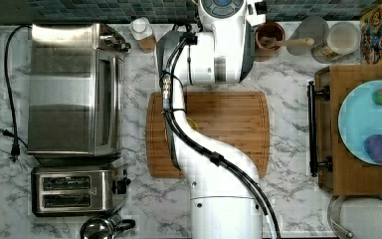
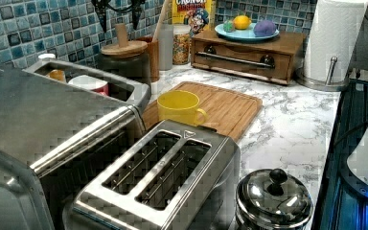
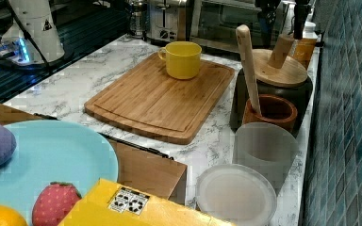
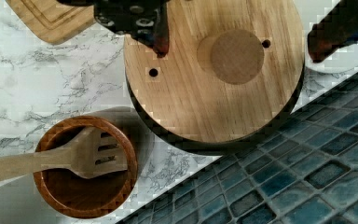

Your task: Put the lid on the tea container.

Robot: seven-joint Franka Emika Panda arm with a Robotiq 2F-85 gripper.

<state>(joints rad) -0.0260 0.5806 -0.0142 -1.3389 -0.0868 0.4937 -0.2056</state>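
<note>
The tea container [image 3: 268, 94] is a round black canister at the back of the counter by the tiled wall, and its contents are hidden. A round wooden lid [image 4: 205, 93] with an upright wooden knob [image 4: 237, 56] lies flat on it, covering the opening; the lid [image 2: 123, 49] looks level and so does the lid [image 3: 275, 70]. My gripper [image 4: 242, 39] hangs open just above the lid, one dark finger on each side of the knob and touching neither. The gripper [image 2: 120, 14] and the gripper [image 3: 283, 16] hold nothing.
A brown cup [image 4: 86, 168] with a wooden spoon stands right beside the canister. A yellow mug [image 3: 183, 59] sits on the bamboo cutting board [image 3: 160, 101]. Frosted jars [image 3: 264, 146], a toaster oven [image 1: 74, 89], a toaster [image 2: 158, 177] and a wooden box with a blue plate [image 1: 363, 124] ring the counter.
</note>
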